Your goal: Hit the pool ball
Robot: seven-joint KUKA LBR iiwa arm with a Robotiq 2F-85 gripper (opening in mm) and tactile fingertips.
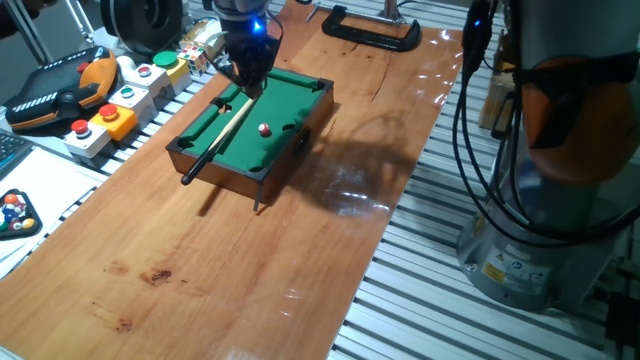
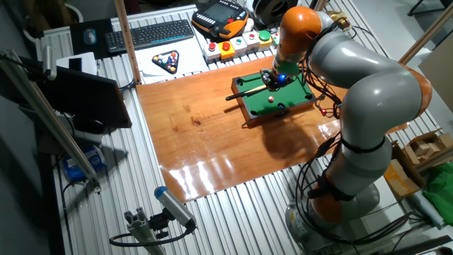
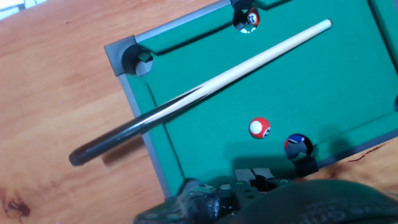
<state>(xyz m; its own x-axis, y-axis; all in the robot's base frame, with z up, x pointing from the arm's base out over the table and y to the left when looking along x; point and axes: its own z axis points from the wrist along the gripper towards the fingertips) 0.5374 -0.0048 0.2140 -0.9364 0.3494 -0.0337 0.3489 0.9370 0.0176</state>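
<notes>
The pool ball (image 3: pixel 259 128), small, red and glossy with a pale spot, rests on the green felt of the miniature pool table (image 1: pixel 292 112). It also shows as a red dot, the ball (image 1: pixel 264 129) in one fixed view and the ball (image 2: pixel 271 98) in the other. A wooden cue (image 3: pixel 211 87) lies slantwise across the felt, its dark butt sticking out over the table's edge. My gripper (image 3: pixel 254 177) hangs over the table's rim, a short way from the ball. Its fingers look shut with nothing held. Seen from the side, the gripper (image 1: pixel 248 88) tapers down above the cue's pale end.
A blue ball (image 3: pixel 297 144) sits at a pocket close to my fingers, and a red-and-black ball (image 3: pixel 249 17) at a far pocket. A rack of coloured balls (image 2: pixel 167 62) lies off the board. Button boxes (image 1: pixel 110 110), a pendant (image 1: pixel 60 90) and a clamp (image 1: pixel 370 35) stand around.
</notes>
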